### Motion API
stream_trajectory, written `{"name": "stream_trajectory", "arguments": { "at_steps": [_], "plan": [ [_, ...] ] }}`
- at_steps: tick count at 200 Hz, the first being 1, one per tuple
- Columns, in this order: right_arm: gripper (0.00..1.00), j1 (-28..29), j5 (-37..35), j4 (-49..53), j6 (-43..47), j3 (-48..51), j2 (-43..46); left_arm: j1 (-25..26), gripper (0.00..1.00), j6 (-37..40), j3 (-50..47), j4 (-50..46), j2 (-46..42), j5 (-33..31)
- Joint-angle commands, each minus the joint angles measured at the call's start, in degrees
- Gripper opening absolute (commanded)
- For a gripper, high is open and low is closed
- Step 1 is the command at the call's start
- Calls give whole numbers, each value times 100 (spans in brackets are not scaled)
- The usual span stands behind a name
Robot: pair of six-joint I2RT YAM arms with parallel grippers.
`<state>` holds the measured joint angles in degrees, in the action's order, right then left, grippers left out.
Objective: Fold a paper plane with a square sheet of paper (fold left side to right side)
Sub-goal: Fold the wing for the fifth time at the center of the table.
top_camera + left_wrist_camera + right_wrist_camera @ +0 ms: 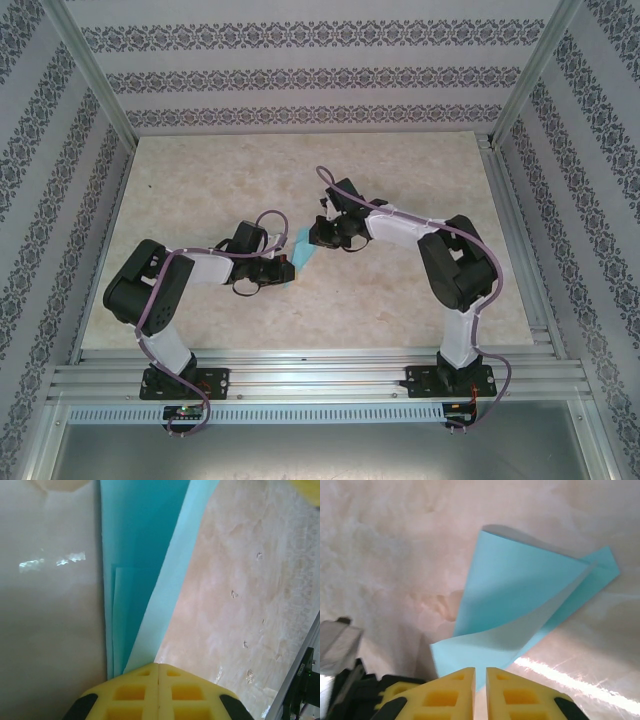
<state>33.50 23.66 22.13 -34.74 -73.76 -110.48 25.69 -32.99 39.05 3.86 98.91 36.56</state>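
Square sheet of paper point(145, 555) pinched in my closed left gripper point(158, 666), right gripper point(480, 670) slightly ajar; align edges before creasing.

A lab test cell. Aluminium rails point(320, 375) frame a marbled tabletop point(200, 190) walled by patterned panels point(300, 70). Robot arms point(455, 265) are bolted on.

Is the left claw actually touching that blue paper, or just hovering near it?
Touching. In the left wrist view the blue paper runs straight into the tip of the left gripper, whose yellow fingers are shut on it.
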Motion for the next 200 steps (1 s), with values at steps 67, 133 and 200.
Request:
{"name": "stream_trajectory", "arguments": {
  "at_steps": [67,133,200],
  "plan": [
    [11,568,648,1147,873,-821,-597,239,2,108,-274,-627,427,-649],
    [11,596,657,1617,1225,-1264,-1145,254,2,104,-308,-614,418,-667],
    [11,481,776,1819,1640,-1362,-1357,261,1,110,-349,-619,418,-693]
  ]
}}
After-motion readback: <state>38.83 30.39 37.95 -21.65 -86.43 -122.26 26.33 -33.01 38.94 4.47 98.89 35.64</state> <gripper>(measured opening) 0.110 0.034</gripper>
